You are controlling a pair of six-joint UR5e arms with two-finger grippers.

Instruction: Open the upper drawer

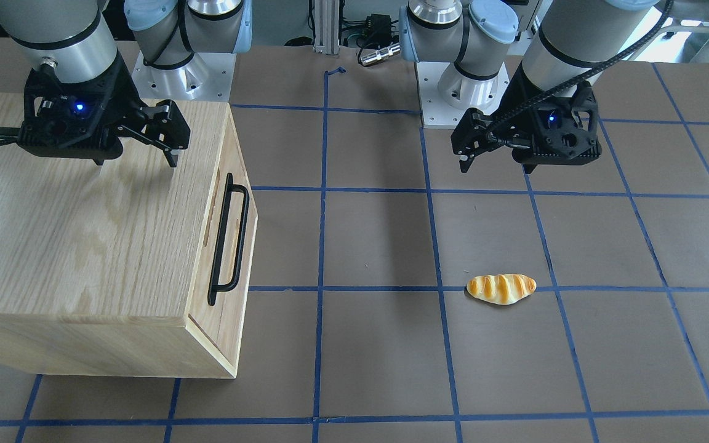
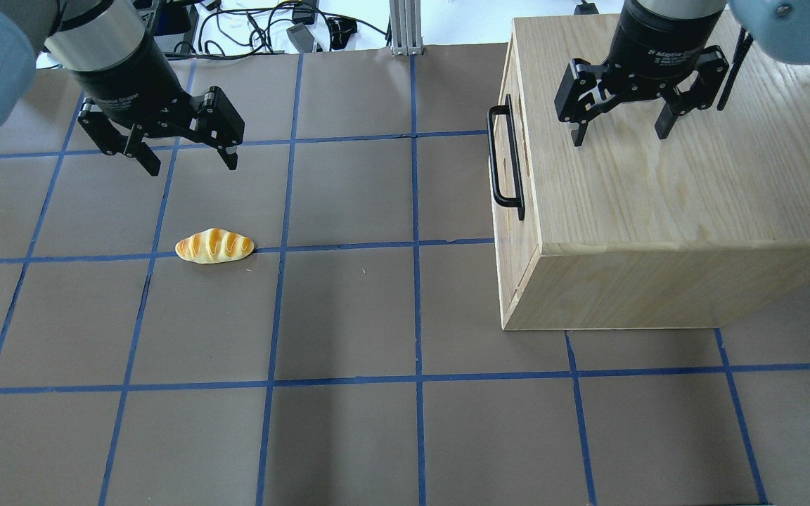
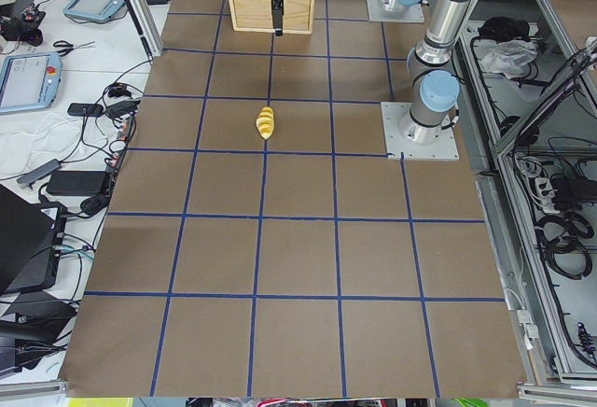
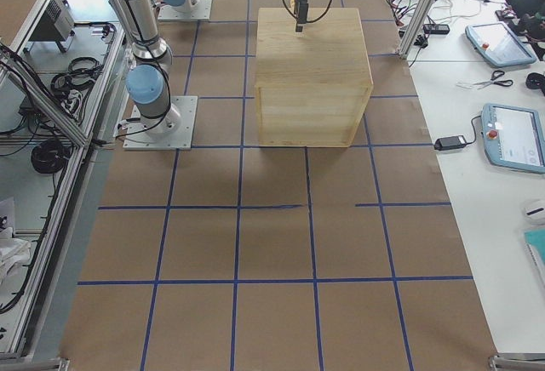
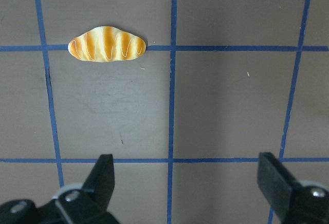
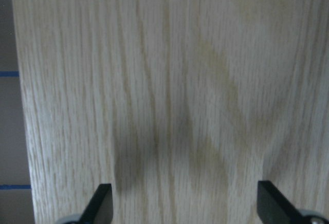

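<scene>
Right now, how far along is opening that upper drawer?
Nothing done yet: the upper drawer sits flush in the cabinet, shut. In hand: the right gripper hovers over its top, fingers open, not on the handle. The left gripper hangs open over the table. Left: reach the handle, grip it, pull the drawer out.

Small white print on the gripper bodies

On the black body of the right gripper (image 2: 619, 135), at the far right in the overhead view, the lettering reads roughly "2F Adaptive G…", and its end is not legible. The left gripper (image 2: 191, 166), at the far left, carries a similar line, too blurred to read. No other text is legible.
</scene>
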